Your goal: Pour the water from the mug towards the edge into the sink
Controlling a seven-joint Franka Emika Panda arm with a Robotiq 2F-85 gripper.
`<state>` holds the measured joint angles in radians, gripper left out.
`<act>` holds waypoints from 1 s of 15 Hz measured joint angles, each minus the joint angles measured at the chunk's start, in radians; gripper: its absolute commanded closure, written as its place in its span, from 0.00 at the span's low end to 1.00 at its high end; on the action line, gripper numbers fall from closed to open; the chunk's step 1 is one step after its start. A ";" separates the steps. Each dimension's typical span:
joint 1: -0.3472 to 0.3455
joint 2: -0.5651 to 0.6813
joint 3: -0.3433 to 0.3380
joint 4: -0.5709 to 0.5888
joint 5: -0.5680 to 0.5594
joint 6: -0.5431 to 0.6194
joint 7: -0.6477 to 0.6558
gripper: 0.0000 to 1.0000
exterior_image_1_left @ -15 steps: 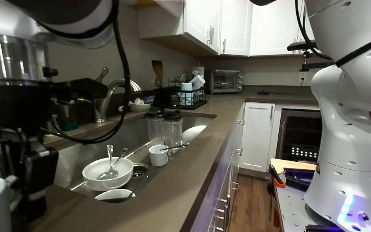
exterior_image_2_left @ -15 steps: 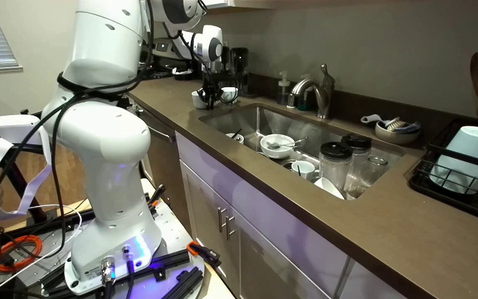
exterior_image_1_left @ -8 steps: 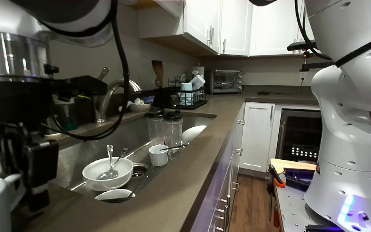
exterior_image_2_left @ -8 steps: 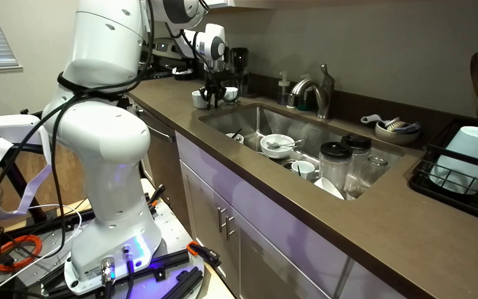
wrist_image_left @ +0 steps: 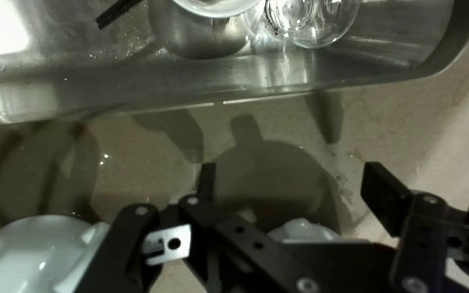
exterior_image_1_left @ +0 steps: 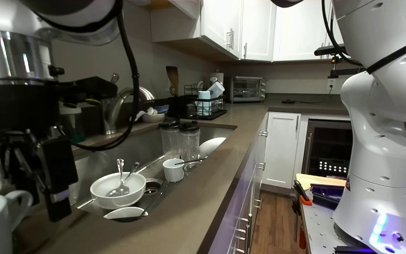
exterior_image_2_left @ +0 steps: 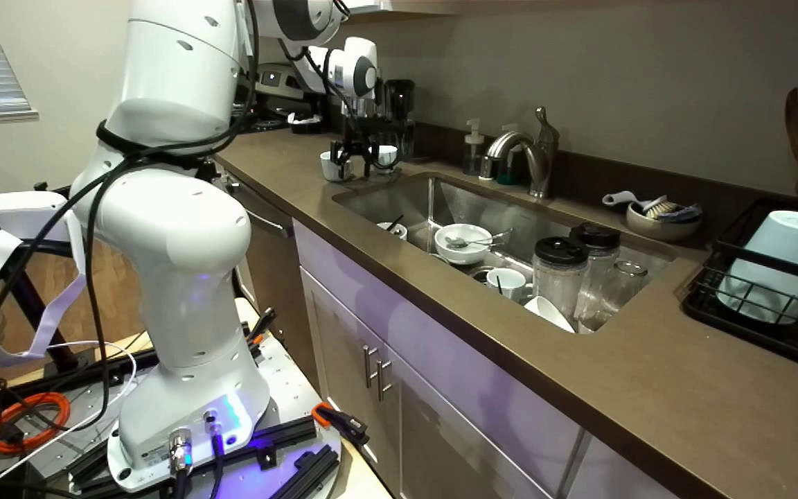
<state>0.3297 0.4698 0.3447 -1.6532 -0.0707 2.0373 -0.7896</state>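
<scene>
The mug towards the edge, white with a handle point(exterior_image_1_left: 23, 208), stands upright on the counter in both exterior views point(exterior_image_2_left: 330, 167). Any water in it cannot be made out. My gripper point(wrist_image_left: 294, 185) is open above the counter on the mug's sink side, its fingers point(wrist_image_left: 207, 179) wide apart. In the wrist view only a strip of that mug point(wrist_image_left: 305, 232) shows low between them, partly hidden by the gripper body; no finger closes on it. A similar white mug point(wrist_image_left: 27, 252) sits nearer the wall. The steel sink point(exterior_image_2_left: 451, 197) lies just beyond the gripper.
Inside the sink are a white bowl point(exterior_image_1_left: 113, 199) with spoons, a white mug point(exterior_image_1_left: 173, 173), and clear jars with black lids point(exterior_image_2_left: 560, 251). A faucet point(exterior_image_2_left: 520, 142) and soap bottle point(exterior_image_2_left: 473, 149) line the wall. A dish rack point(exterior_image_1_left: 220, 106) stands past the sink.
The gripper's fingers have spread from nearly together to wide apart, and the gripper has risen slightly. More of the near mug's handle shows. Both mugs on the counter have stayed in place.
</scene>
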 measured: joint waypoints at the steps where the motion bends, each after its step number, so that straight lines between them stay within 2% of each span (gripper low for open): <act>1: 0.001 0.002 0.000 0.005 0.000 -0.007 -0.006 0.00; 7: 0.011 0.022 0.005 0.032 -0.009 -0.017 -0.030 0.00; 8: 0.016 0.028 0.005 0.038 -0.015 -0.017 -0.030 0.06; 9: 0.021 0.034 0.006 0.044 -0.019 -0.018 -0.031 0.27; 11: 0.032 0.047 0.006 0.055 -0.023 -0.019 -0.031 0.31; 15: 0.049 0.063 0.006 0.071 -0.027 -0.024 -0.031 0.58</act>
<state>0.3789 0.5323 0.3509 -1.5818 -0.0975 2.0130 -0.8205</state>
